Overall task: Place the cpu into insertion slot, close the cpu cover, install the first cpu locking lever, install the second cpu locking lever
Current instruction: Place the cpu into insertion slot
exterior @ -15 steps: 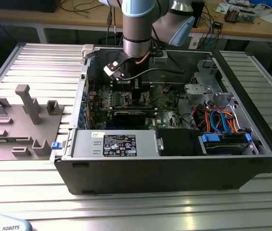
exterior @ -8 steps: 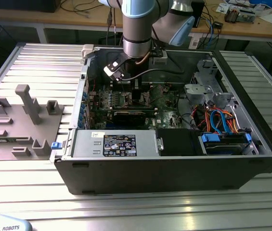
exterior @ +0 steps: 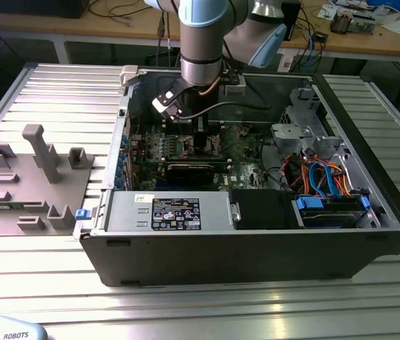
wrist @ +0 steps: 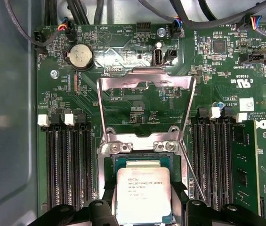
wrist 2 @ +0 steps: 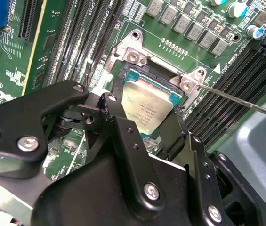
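Alignment is your concern now: the black jaws pinch the small flat silvery-grey square cpu [wrist: 143,194] by two opposite edges, holding it over the square dark insertion slot [wrist 2: 129,74] (whether it is seated yet, I cannot tell). Keep it level and square to the rim; the thin silvery metal cpu cover [wrist: 144,81] stands open.

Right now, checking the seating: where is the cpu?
In both wrist views, the cpu is at the insertion slot, between the two memory-slot banks, next to the open cpu cover.
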Robot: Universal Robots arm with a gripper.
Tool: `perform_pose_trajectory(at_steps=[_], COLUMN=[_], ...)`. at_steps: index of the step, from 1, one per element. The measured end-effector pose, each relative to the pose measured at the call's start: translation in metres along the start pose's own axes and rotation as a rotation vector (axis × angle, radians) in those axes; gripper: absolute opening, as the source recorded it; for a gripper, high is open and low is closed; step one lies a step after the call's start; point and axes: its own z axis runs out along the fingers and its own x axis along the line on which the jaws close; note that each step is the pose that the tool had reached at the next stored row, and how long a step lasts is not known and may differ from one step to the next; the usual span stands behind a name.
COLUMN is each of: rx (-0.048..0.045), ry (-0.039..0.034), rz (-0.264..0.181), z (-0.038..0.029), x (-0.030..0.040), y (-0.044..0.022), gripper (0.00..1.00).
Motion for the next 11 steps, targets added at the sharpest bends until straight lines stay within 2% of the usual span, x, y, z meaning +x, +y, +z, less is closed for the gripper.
perform_pose_trajectory(at_steps=[11], rx=[-0.0001], ry=[0.0003], rz=[0.000], z=[0.0011], x=[0.0001], y=[0.0010], gripper=[0.54])
